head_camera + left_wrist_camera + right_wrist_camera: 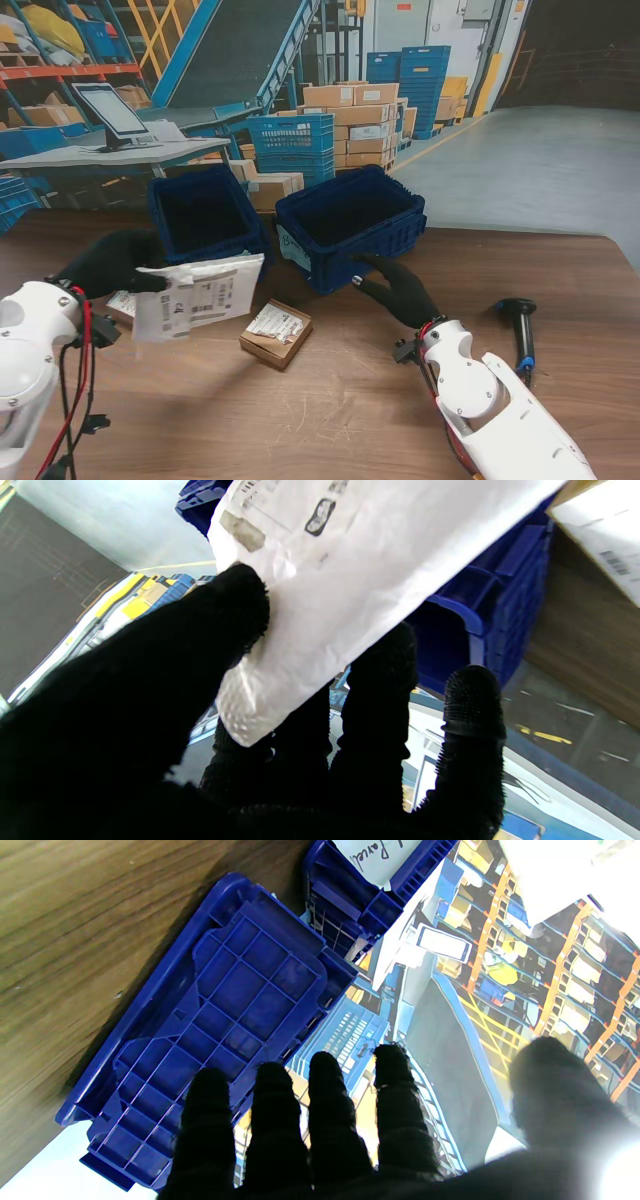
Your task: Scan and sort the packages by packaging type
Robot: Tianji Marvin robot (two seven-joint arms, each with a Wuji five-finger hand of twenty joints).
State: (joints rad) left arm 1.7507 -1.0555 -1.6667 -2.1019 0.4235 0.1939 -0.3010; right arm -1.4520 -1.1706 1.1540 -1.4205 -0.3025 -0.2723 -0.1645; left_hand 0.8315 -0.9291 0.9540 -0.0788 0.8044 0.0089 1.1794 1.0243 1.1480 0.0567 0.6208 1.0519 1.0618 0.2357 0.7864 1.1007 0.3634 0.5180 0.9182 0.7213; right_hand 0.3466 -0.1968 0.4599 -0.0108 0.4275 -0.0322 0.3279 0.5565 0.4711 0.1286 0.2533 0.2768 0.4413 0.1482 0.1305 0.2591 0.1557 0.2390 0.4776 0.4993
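Left hand [112,262] pinching white mailer [200,293], right hand [400,290] spread, empty.

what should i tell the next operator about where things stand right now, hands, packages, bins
Left hand: shut on the white mailer, held above the table in front of the left blue bin.
Right hand: open, empty, by the right blue bin's near wall.
Small cardboard box lies on the table, unsorted; another labelled parcel sits under the mailer.
Scanner lies on the table at the right.
Both bins look empty. Left: drop the mailer, sort the rest.
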